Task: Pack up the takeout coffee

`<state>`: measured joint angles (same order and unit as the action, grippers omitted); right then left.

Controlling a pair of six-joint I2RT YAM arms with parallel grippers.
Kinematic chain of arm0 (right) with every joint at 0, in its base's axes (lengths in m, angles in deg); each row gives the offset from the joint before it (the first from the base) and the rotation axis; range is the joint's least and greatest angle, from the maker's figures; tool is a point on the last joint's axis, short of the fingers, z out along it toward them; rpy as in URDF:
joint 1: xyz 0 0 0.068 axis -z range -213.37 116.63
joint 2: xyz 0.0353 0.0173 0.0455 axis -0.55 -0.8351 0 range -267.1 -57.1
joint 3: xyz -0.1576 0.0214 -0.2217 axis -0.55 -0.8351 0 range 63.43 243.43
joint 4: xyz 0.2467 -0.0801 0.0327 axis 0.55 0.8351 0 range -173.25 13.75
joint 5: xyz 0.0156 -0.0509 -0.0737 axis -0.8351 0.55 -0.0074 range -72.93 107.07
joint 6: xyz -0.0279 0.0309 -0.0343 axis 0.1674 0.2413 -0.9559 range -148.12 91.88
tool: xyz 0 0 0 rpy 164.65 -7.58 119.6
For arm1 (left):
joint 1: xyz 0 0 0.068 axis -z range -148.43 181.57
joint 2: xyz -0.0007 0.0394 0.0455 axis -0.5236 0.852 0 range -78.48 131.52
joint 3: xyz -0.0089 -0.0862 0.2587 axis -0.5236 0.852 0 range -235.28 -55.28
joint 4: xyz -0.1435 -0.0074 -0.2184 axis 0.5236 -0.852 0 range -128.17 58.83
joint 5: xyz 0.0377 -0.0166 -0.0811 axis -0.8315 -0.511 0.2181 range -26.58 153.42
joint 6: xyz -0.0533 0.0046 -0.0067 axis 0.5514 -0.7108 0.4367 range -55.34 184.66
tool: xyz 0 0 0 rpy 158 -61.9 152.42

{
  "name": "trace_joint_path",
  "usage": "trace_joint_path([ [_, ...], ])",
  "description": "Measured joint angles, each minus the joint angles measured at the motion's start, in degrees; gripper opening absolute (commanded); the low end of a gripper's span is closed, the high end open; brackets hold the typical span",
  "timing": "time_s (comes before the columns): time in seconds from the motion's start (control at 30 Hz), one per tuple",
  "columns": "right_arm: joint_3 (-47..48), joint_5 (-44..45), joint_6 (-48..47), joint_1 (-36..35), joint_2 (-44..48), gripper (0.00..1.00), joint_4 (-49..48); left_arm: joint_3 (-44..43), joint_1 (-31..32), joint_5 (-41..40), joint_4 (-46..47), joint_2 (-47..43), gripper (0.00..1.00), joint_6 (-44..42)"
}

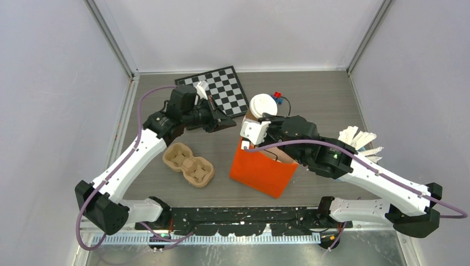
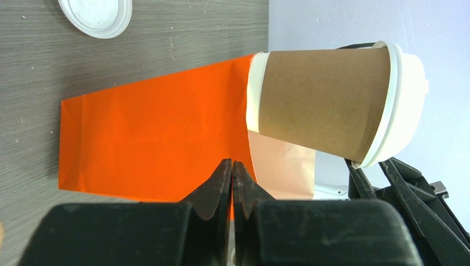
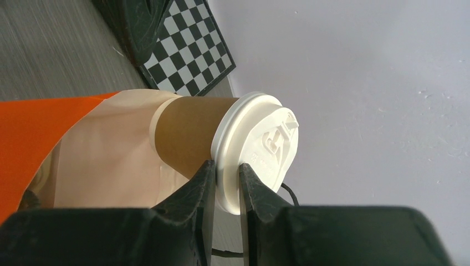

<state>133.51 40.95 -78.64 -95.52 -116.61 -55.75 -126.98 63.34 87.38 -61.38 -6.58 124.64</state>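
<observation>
**Lidded cup held at the mouth of the orange bag**

The coffee cup (image 1: 262, 106), brown kraft paper with a white lid, is off the bench and near the middle of the top view. It is at the 12 o'clock end of the orange paper bag (image 1: 260, 173). The right jaws grip it by the lid, one finger on each side of the white rim. The right wrist view shows this plainly: the cup (image 3: 185, 138) runs away from the fingers towards the bag (image 3: 33, 127). Its base is against the pale lining at the bag's open mouth. I cannot tell how far the base is past the bag's edge.

The left jaws are closed, their tips pressed together. In the left wrist view the tips meet right at the rim of the bag (image 2: 149, 138), just beneath the cup (image 2: 321, 100). I cannot tell whether any paper is pinched between them.

The bag stands on the bench and leans a little. At 9 o'clock from it, apart from it, lies the moulded-pulp cup tray (image 1: 188, 164), both wells bare. A chessboard (image 1: 219, 91) lies flat at 11 o'clock, beyond the left arm. A fan of pale wooden stirrers (image 1: 359, 141) lies at 3 o'clock, behind the right arm. A loose white lid (image 2: 95, 16) rests on the bench, seen only from the left wrist.
</observation>
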Motion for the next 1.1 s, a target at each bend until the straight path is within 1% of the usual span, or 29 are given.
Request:
trace_joint_path([
  [0.13, 1.5, -0.7, 0.3, 0.0, 0.0, 0.04, 1.1, 0.8, 0.0, -0.4, 0.9, -0.5, 0.09, -0.4],
  [0.23, 2.3, -1.7, 0.7, 0.0, 0.4, 0.04, 1.6, 1.8, 0.0, -0.4, 1.1, -0.9, 0.18, -0.6],
  [0.27, 2.4, -2.2, 1.0, 0.0, 0.7, 0.04, 2.0, 2.1, 0.0, -0.5, 1.1, -0.9, 0.19, -0.8],
  [0.5, 2.4, -6.1, 1.7, 0.0, 3.5, 0.05, 6.0, 5.0, 0.0, -0.7, 1.3, -1.4, 0.24, -3.0],
  [0.63, 2.4, -6.8, 2.0, 0.0, 4.0, 0.05, 7.3, 6.6, 0.0, -0.7, 1.0, -2.4, 0.34, -3.7],
  [0.83, 2.4, -7.9, 3.0, -1.1, 4.0, 0.05, 8.7, 5.5, -0.9, 0.0, 0.1, -3.2, 0.47, -5.8],
  [0.97, 2.3, -8.1, 3.4, -2.3, 4.0, 0.05, 9.2, 3.3, -1.4, 3.9, 1.0, -2.5, 0.51, -5.7],
  [1.1, 2.2, -8.0, 4.0, -3.2, 4.0, 0.05, 9.5, 2.3, -1.4, 10.5, 3.0, -0.7, 0.51, -4.5],
])
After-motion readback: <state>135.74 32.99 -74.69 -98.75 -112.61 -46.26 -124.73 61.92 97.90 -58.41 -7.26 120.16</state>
